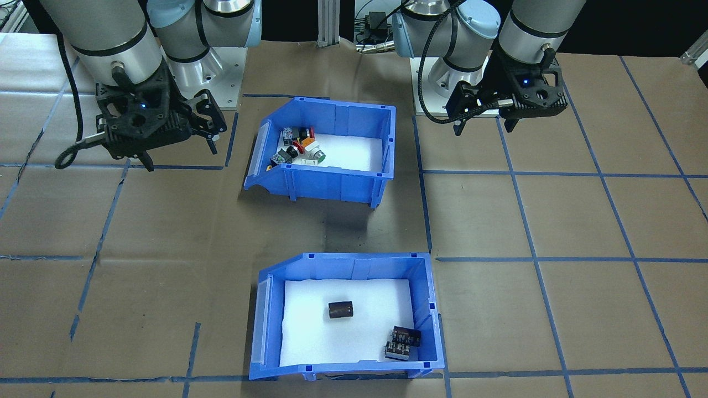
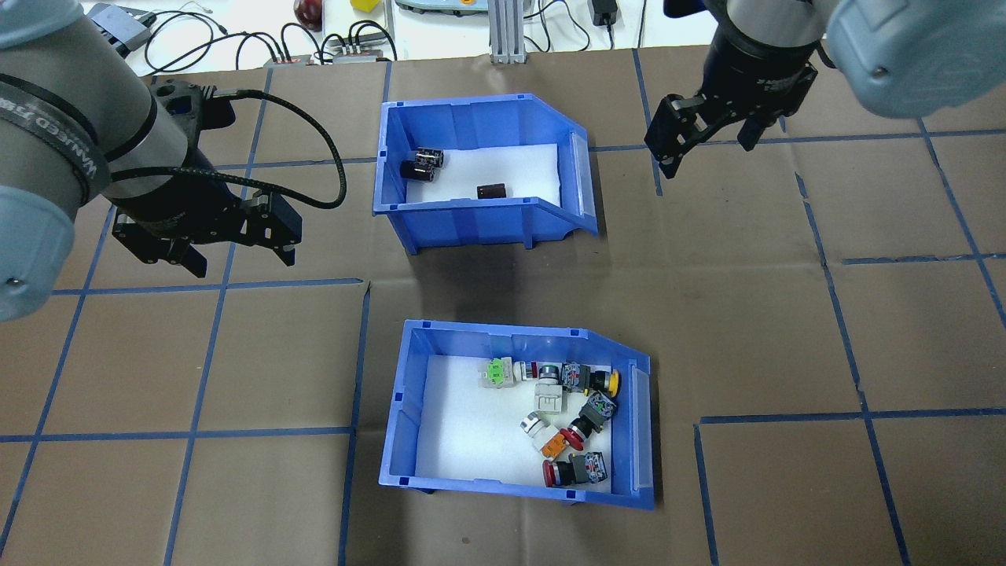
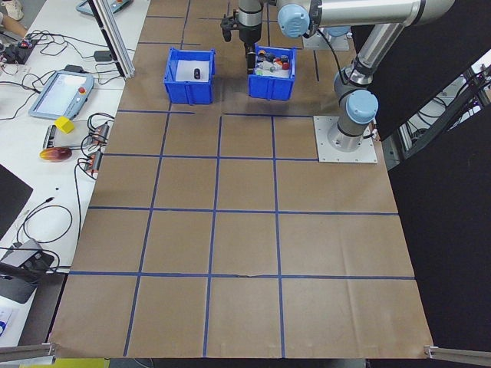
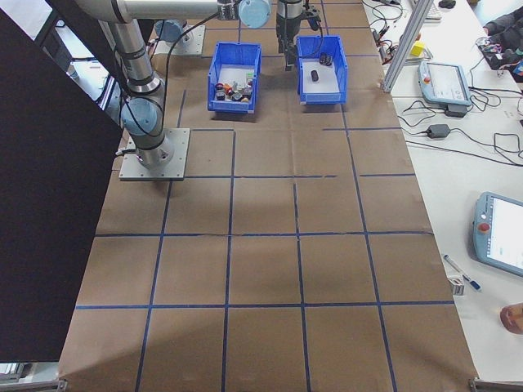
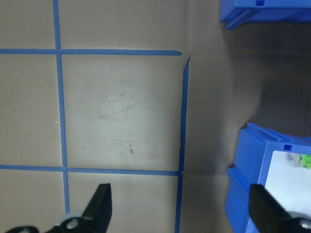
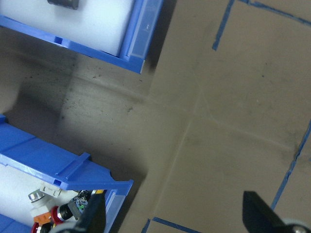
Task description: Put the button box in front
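Both tools, left tool (image 2: 236, 259) and right tool (image 2: 703, 145), open and empty; grip the button box (image 2: 515, 417) by a side wall, probably the plain left one, clear of the other bin (image 2: 479, 169).

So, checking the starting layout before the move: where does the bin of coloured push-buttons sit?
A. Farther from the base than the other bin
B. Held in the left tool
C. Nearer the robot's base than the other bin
C: in the overhead view the button box lies at the near edge, closer to the robot than the other bin, and neither tool touches it.
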You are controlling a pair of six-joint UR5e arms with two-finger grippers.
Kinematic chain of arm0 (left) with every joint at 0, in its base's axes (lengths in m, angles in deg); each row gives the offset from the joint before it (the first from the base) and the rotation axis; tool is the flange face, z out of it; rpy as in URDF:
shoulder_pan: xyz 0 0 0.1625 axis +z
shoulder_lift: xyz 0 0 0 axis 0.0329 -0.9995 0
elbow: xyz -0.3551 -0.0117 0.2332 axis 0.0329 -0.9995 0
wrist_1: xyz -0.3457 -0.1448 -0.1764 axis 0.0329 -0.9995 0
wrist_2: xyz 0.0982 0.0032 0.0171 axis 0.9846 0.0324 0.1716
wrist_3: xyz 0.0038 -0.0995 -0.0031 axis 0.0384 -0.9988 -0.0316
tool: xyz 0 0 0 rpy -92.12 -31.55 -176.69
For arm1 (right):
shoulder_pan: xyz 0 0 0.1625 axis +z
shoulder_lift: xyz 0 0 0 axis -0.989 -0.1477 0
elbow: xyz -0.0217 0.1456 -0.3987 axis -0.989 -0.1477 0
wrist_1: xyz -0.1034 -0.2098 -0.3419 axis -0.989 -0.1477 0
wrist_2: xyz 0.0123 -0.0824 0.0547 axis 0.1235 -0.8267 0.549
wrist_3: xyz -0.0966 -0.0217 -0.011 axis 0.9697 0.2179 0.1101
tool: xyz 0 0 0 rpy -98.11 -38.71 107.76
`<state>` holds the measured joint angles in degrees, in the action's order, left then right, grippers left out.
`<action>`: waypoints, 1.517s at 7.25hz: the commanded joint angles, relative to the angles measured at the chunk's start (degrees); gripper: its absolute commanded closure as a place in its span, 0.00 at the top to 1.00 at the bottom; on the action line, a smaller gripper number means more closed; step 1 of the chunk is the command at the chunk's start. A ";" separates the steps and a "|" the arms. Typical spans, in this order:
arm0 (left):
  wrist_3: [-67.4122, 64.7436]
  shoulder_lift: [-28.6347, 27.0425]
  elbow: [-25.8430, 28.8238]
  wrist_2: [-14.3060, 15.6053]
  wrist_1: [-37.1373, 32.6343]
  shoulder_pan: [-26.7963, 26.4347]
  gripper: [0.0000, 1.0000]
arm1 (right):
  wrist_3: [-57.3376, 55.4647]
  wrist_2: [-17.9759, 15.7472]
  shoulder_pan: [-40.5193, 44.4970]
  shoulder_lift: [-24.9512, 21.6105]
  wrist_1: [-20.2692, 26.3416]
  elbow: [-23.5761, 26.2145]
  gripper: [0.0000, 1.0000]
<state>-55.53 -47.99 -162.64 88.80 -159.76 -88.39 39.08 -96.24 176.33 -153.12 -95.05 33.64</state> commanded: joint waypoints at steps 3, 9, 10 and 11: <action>-40.71 7.32 -8.68 -2.03 -2.59 -2.25 0.99 | 22.13 -1.67 13.86 19.53 -0.49 -20.35 1.00; -102.44 10.17 -22.13 -9.61 11.97 -25.27 0.99 | 33.07 -4.05 22.93 31.34 -0.58 -24.27 1.00; -108.53 9.47 -24.69 -9.78 18.86 -26.69 0.99 | 33.25 -3.96 23.12 32.39 -0.75 -24.27 1.00; -113.11 9.29 -25.68 -9.78 19.45 -29.31 0.99 | 33.42 -3.88 23.21 33.71 -2.32 -24.01 1.00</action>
<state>-161.55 -38.35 -185.99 79.23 -144.54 -114.63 72.20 -100.14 199.10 -121.03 -96.13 9.39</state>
